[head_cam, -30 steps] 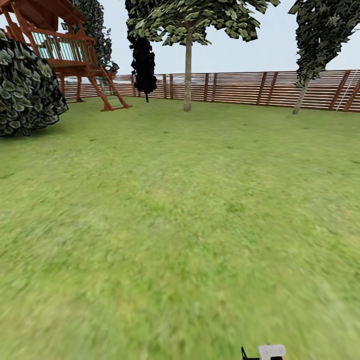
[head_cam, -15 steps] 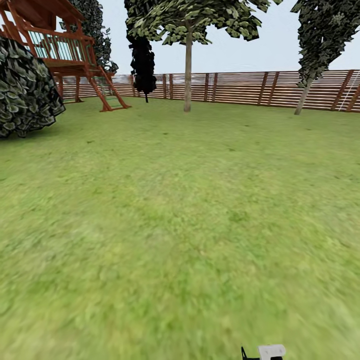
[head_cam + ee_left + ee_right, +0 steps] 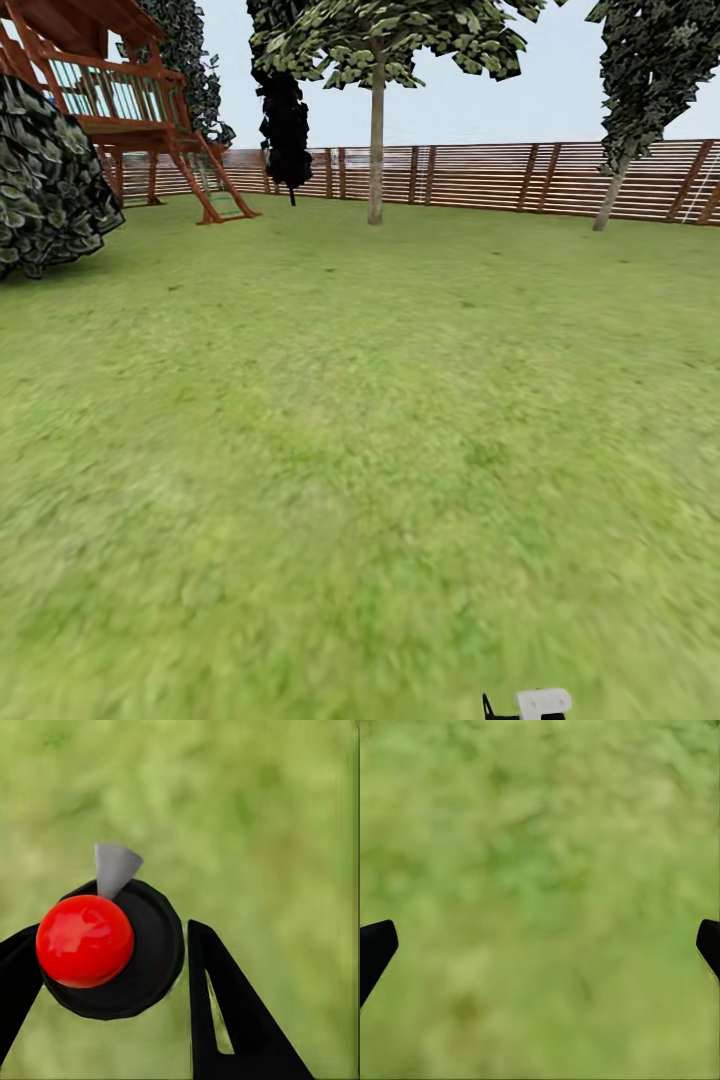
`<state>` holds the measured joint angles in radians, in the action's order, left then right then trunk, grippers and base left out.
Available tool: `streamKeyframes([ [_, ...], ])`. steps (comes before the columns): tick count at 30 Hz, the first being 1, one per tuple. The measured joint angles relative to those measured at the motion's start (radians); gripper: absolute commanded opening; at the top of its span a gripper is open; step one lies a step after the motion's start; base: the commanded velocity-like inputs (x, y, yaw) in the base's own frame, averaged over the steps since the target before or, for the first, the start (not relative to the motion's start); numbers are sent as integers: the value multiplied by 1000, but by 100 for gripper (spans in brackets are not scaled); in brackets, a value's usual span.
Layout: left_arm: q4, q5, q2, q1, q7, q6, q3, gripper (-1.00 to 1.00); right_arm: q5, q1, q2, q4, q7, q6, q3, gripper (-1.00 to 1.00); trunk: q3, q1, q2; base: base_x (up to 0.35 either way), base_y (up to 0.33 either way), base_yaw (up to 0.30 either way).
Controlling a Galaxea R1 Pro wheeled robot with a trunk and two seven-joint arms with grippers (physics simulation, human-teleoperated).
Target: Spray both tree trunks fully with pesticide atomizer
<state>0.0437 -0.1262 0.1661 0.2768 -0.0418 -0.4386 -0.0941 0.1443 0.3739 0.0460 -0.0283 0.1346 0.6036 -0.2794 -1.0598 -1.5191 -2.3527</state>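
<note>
Far left: dark leafy bush (image 3: 50, 180), red-brown wooden play tower (image 3: 120, 100). Centre far: straight grey-brown tree trunk (image 3: 376, 140) before brown slatted wooden fence (image 3: 470, 175); second leaning trunk (image 3: 610, 195) far right. Left hand (image 3: 112, 975) clamped on black atomizer with red round cap and grey nozzle (image 3: 109, 945), over blurred green grass floor (image 3: 360, 450). Right hand (image 3: 540, 945) spread wide, empty. Pickup judged done; both trunks well apart from robot, spraying not yet begun.

No legible text anywhere (no labels, brands, numbers, signs).
</note>
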Motion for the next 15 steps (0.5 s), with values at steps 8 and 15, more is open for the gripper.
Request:
streamKeyframes([
  [8, 0, -2, 13, -1, 4, 1, -2, -100, 0, 0, 0, -1, 0, 0, 0, 100, 0, 0, 0, 339, 0, 0],
  [15, 0, -3, 14, -1, 6, 0, 0, -100, 0, 0, 0, -1, 0, 0, 0, 100, 0, 0, 0, 339, 0, 0],
])
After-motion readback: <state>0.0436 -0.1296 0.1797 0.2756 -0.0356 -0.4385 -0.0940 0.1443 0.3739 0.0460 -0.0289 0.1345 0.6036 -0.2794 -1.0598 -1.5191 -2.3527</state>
